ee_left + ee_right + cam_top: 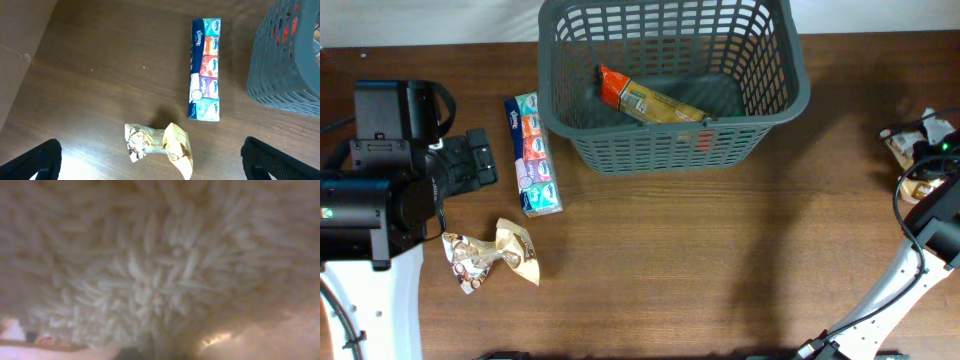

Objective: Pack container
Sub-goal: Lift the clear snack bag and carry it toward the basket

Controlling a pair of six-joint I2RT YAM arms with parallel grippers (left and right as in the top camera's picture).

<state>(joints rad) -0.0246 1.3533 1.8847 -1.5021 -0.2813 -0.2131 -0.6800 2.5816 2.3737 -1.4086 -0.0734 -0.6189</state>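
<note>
Basket (672, 132), dark grey with slotted sides, stands at the far middle of the surface (720, 260). It is well apart from both sets of jaws, ahead and to the right of the left jaws and far to the left of the right jaws. A long orange and yellow packet (650, 100) lies slanted on the basket floor. A bit of red (285, 32) shows through the slots; cannot tell what it is.

Left arm (370, 190) is at the left edge of the surface. The left jaws are spread wide with nothing in them, and the fingers (32, 160) show only in the bottom corners of the wrist view, touching nothing. A crumpled gold and white wrapper (160, 147) lies on the surface between the two fingers in that view. Further ahead of the left jaws a strip of tissue packs (205, 70) lies flat, its long side pointing away from them. It is between wrapper and basket, just beside the basket's left wall. The two do not touch.

Right arm (925, 240) reaches to the right edge of the surface, over a crumpled packet. The right jaws are pressed together. Their wrist view is filled by a blurred pale bag (160, 270) of small long pieces, right up against the camera, and the fingers are hidden. Whether the right jaws pinch that bag, cannot tell.
</note>
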